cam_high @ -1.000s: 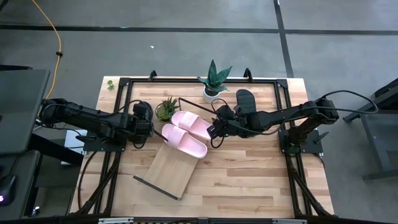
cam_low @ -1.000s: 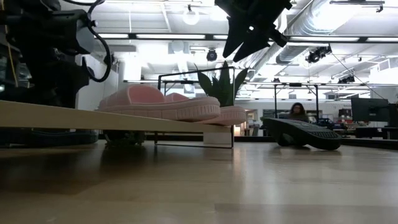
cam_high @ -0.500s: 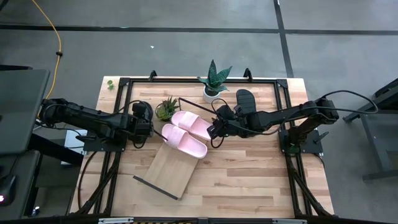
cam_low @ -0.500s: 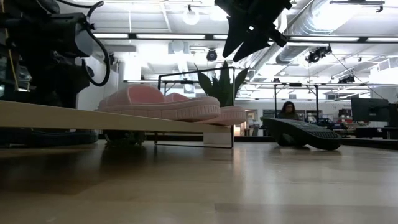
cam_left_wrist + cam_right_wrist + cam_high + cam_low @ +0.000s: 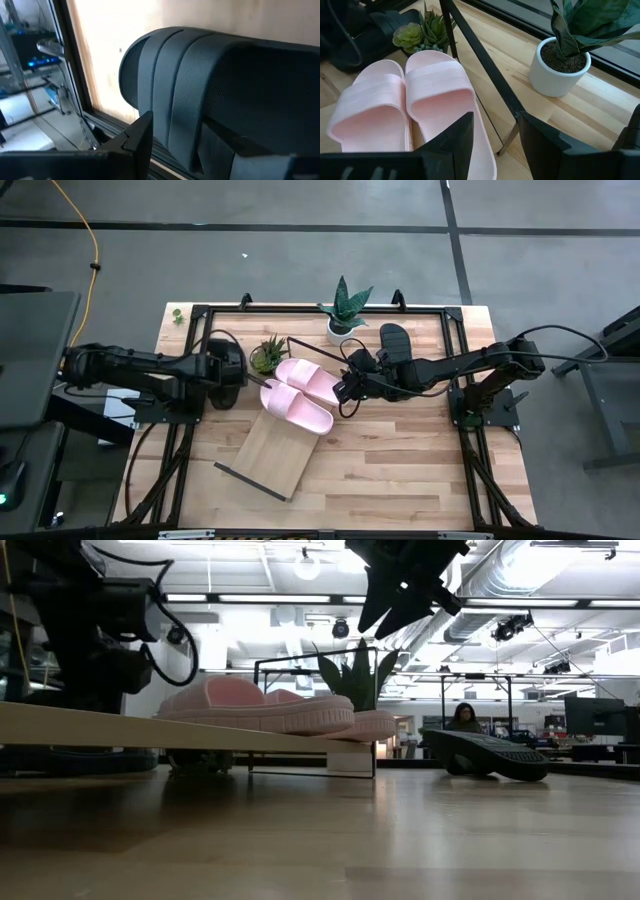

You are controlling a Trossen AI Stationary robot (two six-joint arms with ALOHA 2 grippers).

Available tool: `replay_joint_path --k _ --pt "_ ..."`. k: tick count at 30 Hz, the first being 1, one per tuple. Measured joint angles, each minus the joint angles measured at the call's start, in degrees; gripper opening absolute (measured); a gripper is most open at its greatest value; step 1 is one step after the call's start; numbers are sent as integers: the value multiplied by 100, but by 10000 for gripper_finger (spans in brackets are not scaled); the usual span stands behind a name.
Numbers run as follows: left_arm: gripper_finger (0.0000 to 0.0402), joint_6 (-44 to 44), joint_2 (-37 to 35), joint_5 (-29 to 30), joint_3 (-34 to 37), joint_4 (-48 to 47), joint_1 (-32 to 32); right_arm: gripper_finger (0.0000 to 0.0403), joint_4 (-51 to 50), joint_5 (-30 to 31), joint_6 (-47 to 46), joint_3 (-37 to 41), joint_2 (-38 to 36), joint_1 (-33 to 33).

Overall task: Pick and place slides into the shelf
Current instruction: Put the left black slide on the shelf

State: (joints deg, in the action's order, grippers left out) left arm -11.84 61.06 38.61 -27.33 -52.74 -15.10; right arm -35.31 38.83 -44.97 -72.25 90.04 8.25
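Left wrist view: ribbed, mesh-textured black slide [image 5: 200,95] under left tool [image 5: 175,145].

Two pink slides [image 5: 297,394] on tilted shelf [image 5: 271,448], black slide [image 5: 394,340] by potted plant [image 5: 344,310]

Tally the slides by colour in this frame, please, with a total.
Pink slides: 2
Black slides: 2, both on the table, one under the left gripper
Total: 4
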Motion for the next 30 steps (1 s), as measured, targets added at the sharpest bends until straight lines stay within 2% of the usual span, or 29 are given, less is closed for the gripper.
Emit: replay_joint_path --k 10,30 --pt "127 -325 1 -387 0 218 -330 146 -2 0 0 0 0 0" --pt "125 -273 0 -319 0 222 -330 146 0 0 -22 0 0 0"
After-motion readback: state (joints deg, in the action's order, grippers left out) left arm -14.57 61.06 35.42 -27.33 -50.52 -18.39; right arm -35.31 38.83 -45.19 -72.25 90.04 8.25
